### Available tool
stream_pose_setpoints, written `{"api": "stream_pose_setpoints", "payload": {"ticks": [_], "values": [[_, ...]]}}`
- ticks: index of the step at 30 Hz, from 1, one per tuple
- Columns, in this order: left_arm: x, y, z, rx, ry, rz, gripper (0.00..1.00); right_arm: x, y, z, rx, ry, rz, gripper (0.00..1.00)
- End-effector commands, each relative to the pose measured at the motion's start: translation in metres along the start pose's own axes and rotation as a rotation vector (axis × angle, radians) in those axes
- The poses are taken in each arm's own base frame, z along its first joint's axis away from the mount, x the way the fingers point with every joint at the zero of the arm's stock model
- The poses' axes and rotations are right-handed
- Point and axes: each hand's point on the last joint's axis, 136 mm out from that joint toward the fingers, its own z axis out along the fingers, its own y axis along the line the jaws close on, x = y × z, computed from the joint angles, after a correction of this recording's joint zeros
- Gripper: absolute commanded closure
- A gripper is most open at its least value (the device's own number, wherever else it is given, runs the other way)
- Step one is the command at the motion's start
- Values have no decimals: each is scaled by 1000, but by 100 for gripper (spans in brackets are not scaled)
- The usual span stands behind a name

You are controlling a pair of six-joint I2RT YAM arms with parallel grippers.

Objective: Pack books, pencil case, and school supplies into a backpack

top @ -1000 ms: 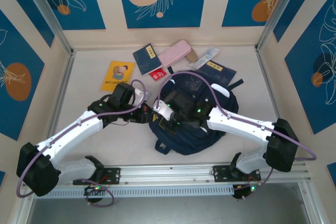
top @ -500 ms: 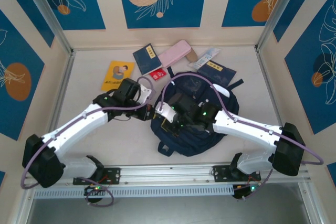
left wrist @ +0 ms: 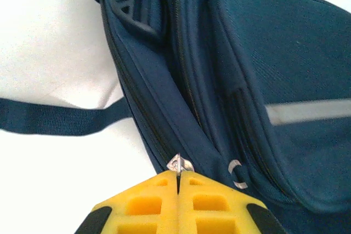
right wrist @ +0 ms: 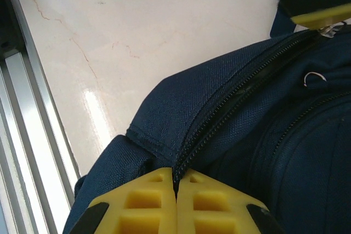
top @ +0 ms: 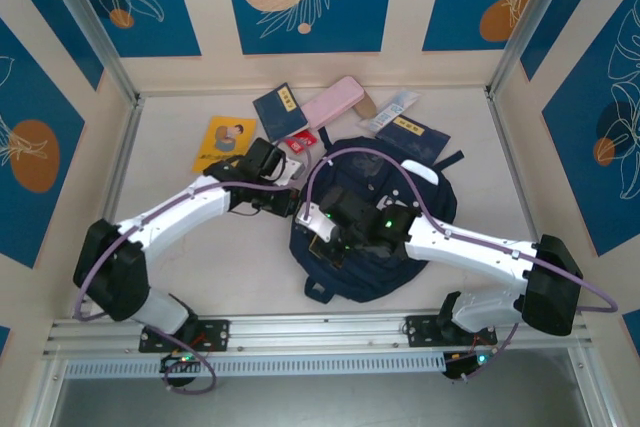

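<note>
Backpack (top: 372, 279): dark navy fabric, lay flat at the middle of the bench (top: 240, 267) under both wrists. In the left wrist view a pale stripe crossed its front pocket, and a navy strap (left wrist: 55, 121) trailed over the white surface.
Left pincer (left wrist: 178, 178): yellow tips closed tight on the small silver zip pull (left wrist: 180, 164) at the backpack's side.
Right pincer (right wrist: 176, 183): tips pressed together on the backpack's zip line, with the zip running in between them.
Orange book (top: 224, 142): lay flat at the far left, cartoon figure on its cover.
Left navy book (top: 281, 110): pale label, behind the backpack.
Red book (top: 301, 140): small, just beside the backpack's far edge.
Right navy book (top: 420, 135): pale label, just beside the backpack's far right corner.
Pencil case (top: 333, 104): pale pink, oblong, tilted, next to the left navy book.
Packet (top: 392, 112): slim, white and light blue, just behind the right navy book.
</note>
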Motion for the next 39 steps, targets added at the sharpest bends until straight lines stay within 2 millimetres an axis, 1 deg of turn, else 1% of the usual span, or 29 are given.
{"api": "stream_pose_setpoints", "payload": {"ticks": [1,4,7,11,14,16,17,18,19,20,21,22,27,31,35,37,39], "values": [[-44,8,6,-16,-115,-21,100,-8,6,-7,-14,-62,8,100],[-63,12,17,-15,-132,-49,100,-11,5,-8,-7,-95,3,100],[-92,17,26,14,-169,-101,100,-12,7,-6,-23,-105,-8,100],[-120,25,36,15,-193,-147,100,-16,12,-6,-52,-141,-10,100],[-136,23,35,45,-214,-177,100,-19,9,-6,-50,-150,9,100],[-141,17,26,69,-227,-183,100,-22,3,-6,-39,-156,35,100],[-141,16,22,71,-233,-184,97,-23,-2,-6,-28,-162,54,100],[-140,17,16,71,-238,-193,91,-26,-7,-6,-21,-171,83,100],[-138,20,9,63,-243,-211,80,-29,-13,-6,-17,-183,114,100],[-135,23,2,59,-247,-230,73,-32,-16,-6,-17,-195,137,100],[-132,26,-6,60,-250,-248,66,-36,-19,-5,-17,-210,155,100],[-128,28,-14,56,-253,-261,61,-40,-23,-5,-14,-221,173,100],[-109,51,-60,-48,-307,-315,45,-57,-30,6,-40,-248,252,100],[-92,61,-91,-98,-336,-345,40,-71,-28,15,-69,-259,270,100],[-71,75,-110,-201,-324,-349,34,-75,-26,25,-83,-242,289,100],[-64,81,-117,-239,-336,-352,31,-74,-27,29,-86,-219,310,85],[-58,86,-119,-266,-330,-357,31,-75,-26,29,-88,-206,310,65]]}}
